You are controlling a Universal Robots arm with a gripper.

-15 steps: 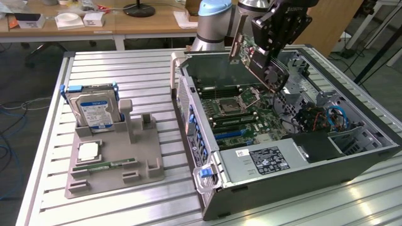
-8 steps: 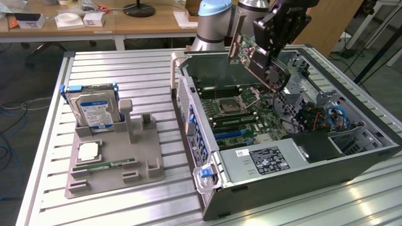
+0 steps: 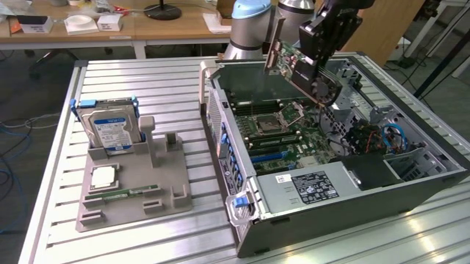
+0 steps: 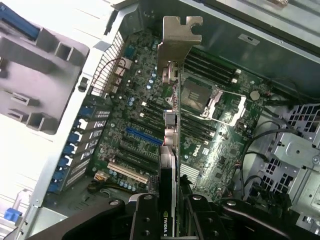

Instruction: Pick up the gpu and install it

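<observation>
At the left in the exterior view, a grey holder (image 3: 132, 203) is seen lying on the slatted metal desk (image 3: 147, 82). A narrow green memory stick (image 3: 121, 193) and a square chip (image 3: 103, 176) are laid flat in it, and a hard drive (image 3: 110, 129) with a blue-white label is stood upright at its far end. To the exterior view's right of the holder, an open computer case (image 3: 441, 165) is laid on its side. Its labelled power supply (image 3: 309, 187) is at the near end and the motherboard (image 3: 287, 143) is exposed beyond it.

Above the far half of the case, the gpu (image 3: 283, 55) is held in the air, tilted and clear of the motherboard. The tool (image 3: 317, 55) is closed on the card. In the wrist view the gpu (image 4: 170, 125) is seen edge-on between the black fingers (image 4: 145, 220) of the tool (image 4: 172, 222). Its silver bracket (image 4: 178, 42) is at the end farthest from the tool, and a blue slot (image 4: 142, 135) on the board is seen beside it. Behind the case, the arm (image 3: 246, 27) is seen, and wooden tables (image 3: 184, 25) are seen beyond it.
</observation>
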